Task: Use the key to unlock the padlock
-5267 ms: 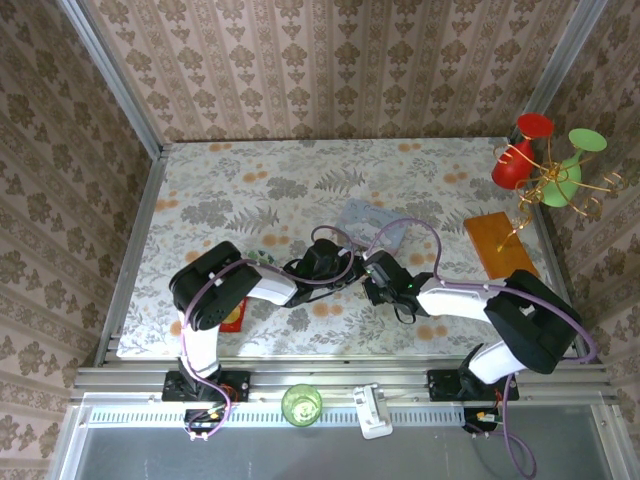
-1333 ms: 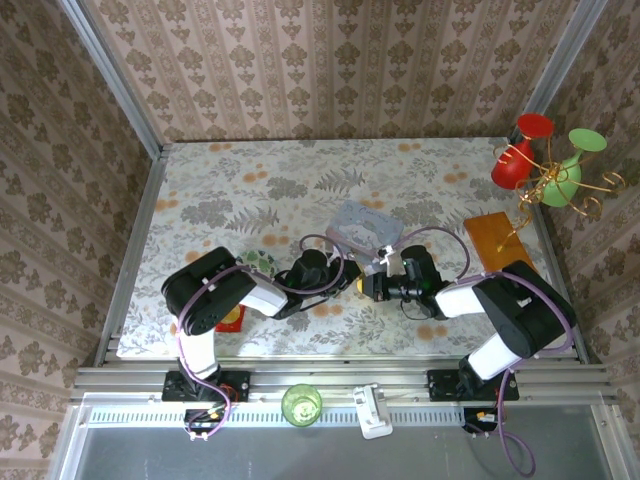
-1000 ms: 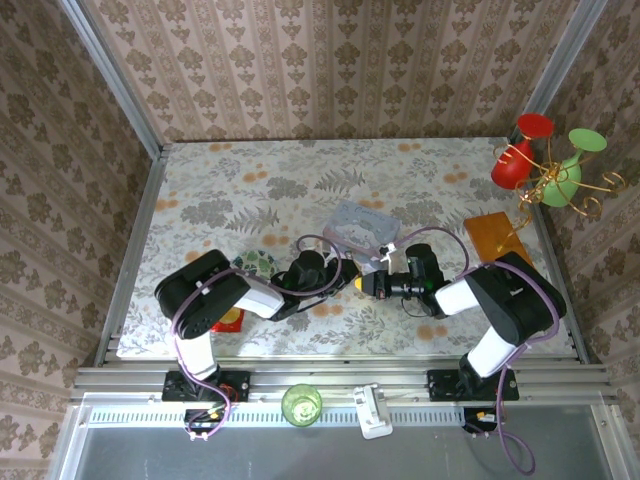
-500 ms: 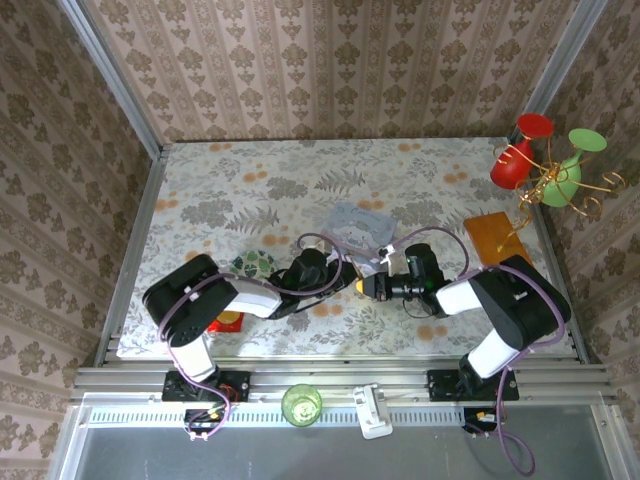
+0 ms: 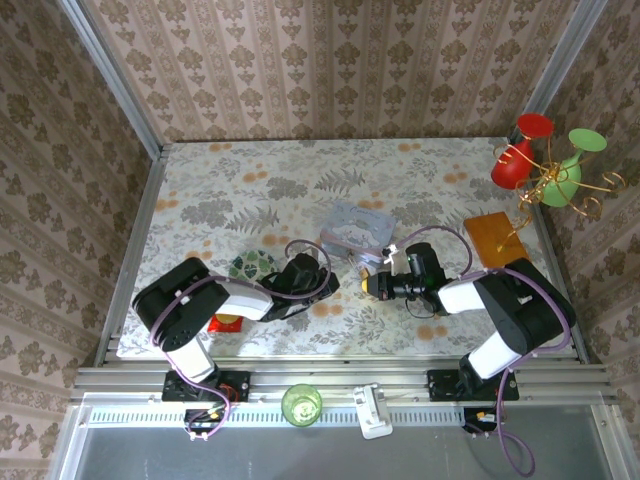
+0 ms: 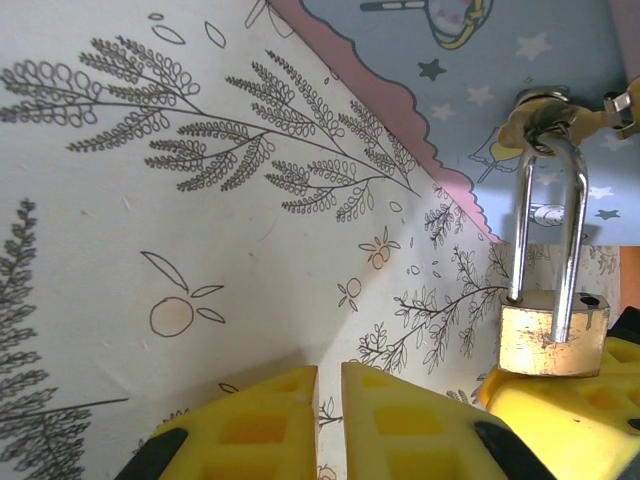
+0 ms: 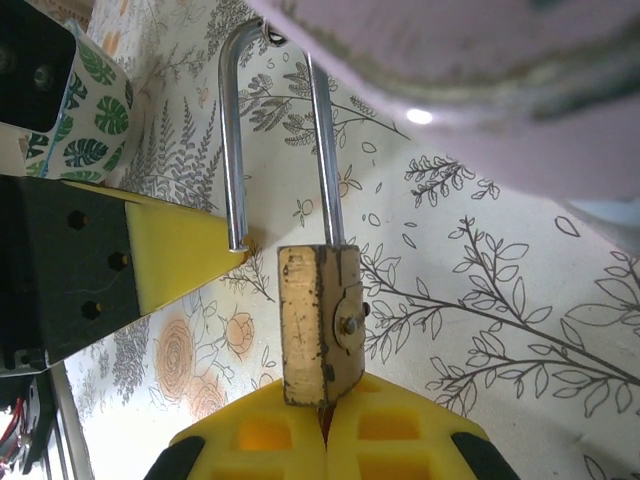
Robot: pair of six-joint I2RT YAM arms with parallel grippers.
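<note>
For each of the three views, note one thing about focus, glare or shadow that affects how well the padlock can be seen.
Top external: evenly lit, but the padlock is tiny. Left wrist: padlock sharp, throwing a soft shadow on the blue tin. Right wrist: padlock sharp in the right gripper; a blurred pink surface with a glare spot fills the top.

Right pincer (image 7: 322, 418) grips padlock (image 7: 318, 325) — shackle still through the tin's latch.

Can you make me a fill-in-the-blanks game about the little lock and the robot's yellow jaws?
1. The padlock is pinched by the ___ gripper.
2. The padlock's shackle has one leg out of the body, so it is ___.
3. The left gripper has its jaws almost closed and holds ___.
4. The padlock's body is the colour ___.

Missing words: right; open; nothing; gold
</note>
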